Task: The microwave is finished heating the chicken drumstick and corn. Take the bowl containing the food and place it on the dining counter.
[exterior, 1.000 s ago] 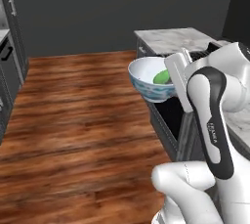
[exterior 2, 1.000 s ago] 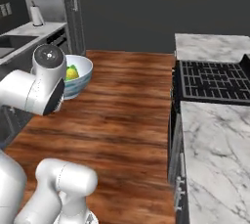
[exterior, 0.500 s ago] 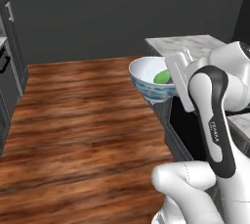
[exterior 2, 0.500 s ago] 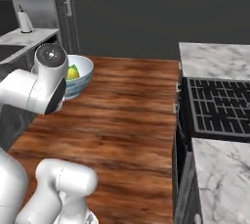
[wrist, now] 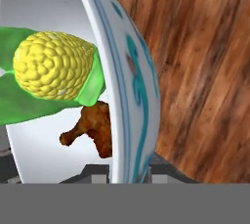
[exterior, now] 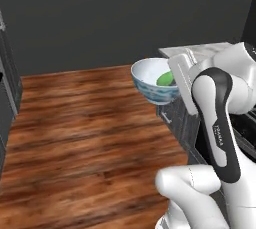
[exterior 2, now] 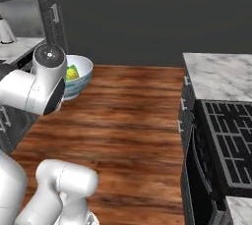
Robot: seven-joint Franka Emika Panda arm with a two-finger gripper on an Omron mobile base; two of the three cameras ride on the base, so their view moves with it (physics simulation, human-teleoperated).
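The gripper point(wrist: 128, 176) pinches only the rim of the bowl point(exterior: 151, 80); a jolt could spill the corn point(wrist: 53, 64)

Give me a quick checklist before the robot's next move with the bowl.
1. Pincer shut on bowl rim: ok.
2. Bowl level, not spilling: ok.
3. Corn inside bowl: ok.
4. Drumstick inside bowl: ok.
5. Bowl held above wood floor, touching nothing else: ok.
6. Marble counter bare where it shows: ok; whether it is the dining counter: cannot tell.
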